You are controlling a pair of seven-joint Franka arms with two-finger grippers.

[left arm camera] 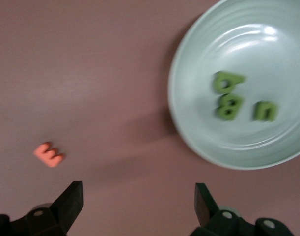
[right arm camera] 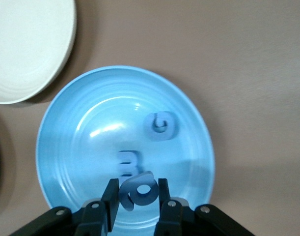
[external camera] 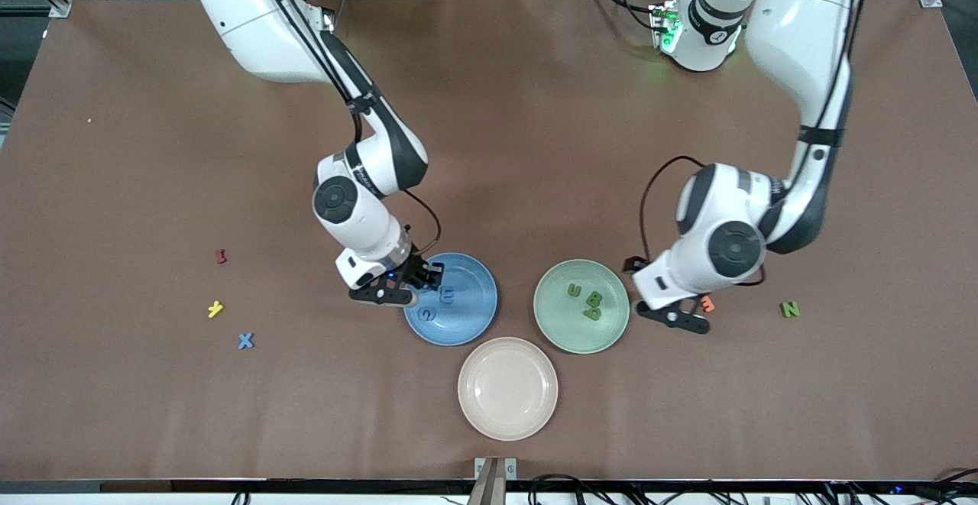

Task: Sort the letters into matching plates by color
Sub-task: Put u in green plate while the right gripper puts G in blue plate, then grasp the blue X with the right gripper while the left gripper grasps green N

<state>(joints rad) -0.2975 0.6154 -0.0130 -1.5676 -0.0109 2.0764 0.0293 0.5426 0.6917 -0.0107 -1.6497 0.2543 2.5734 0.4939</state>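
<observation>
The front camera sits high, facing the arm bases at twelve o'clock, taking in the whole surface (external camera: pixel 153 413). Each wrist camera looks straight down from close by: the left shares the green plate (external camera: pixel 552 314) (left arm camera: pixel 189 123) with the front view, the right shares the blue plate (external camera: pixel 477 322) (right arm camera: pixel 61 147).

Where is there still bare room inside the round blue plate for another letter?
The round blue plate is bare along its side toward the cream-pink plate. It is crowded where two blue foam letters lie and the right tool grips a third.

three green letters (external camera: pixel 587 300) in green plate (external camera: pixel 556 327)
</observation>
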